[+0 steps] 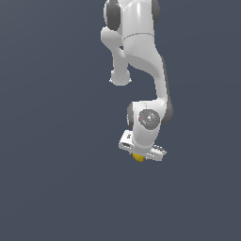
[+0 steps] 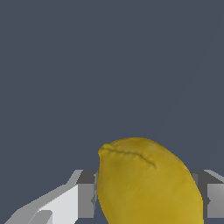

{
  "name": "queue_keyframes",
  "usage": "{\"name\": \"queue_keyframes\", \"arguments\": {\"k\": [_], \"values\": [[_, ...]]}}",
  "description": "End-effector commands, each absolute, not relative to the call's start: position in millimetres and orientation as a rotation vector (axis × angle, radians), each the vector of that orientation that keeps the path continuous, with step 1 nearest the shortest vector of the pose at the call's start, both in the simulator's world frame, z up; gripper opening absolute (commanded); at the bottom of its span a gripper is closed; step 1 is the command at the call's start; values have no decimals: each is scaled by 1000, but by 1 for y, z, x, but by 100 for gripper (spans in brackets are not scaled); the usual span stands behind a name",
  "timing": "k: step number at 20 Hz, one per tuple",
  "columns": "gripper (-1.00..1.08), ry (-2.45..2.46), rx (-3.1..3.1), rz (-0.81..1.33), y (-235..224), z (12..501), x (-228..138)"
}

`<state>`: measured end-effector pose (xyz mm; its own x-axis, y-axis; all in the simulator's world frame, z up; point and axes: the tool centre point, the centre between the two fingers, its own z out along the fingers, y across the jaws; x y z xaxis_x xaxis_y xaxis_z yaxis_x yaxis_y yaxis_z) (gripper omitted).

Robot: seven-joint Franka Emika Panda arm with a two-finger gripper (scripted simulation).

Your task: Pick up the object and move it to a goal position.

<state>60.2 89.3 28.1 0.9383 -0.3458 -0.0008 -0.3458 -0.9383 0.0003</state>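
Observation:
The object is a small yellow, lemon-like lump (image 1: 138,157). In the exterior view only a bit of it peeks out under the white hand of the arm. In the wrist view the lemon (image 2: 146,183) fills the space between my two fingers, with a grey pad (image 2: 86,200) against one side and the other pad (image 2: 214,200) at its far side. My gripper (image 1: 140,156) is shut on the lemon and points down at the dark floor. The fingertips are hidden behind the hand in the exterior view.
A flat dark blue-grey floor (image 1: 56,188) fills both views. The white arm (image 1: 141,52) reaches down from the top of the exterior view. No goal marker shows.

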Motion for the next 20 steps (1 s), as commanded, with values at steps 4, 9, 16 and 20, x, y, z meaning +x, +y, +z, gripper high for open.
{"name": "queue_keyframes", "arguments": {"k": [4,9,16,20], "values": [[-100,-552,3093,0,89,28,61],[-100,-552,3093,-1,89,29,60],[-100,-552,3093,-1,79,38,52],[-100,-552,3093,-1,68,49,43]]}}
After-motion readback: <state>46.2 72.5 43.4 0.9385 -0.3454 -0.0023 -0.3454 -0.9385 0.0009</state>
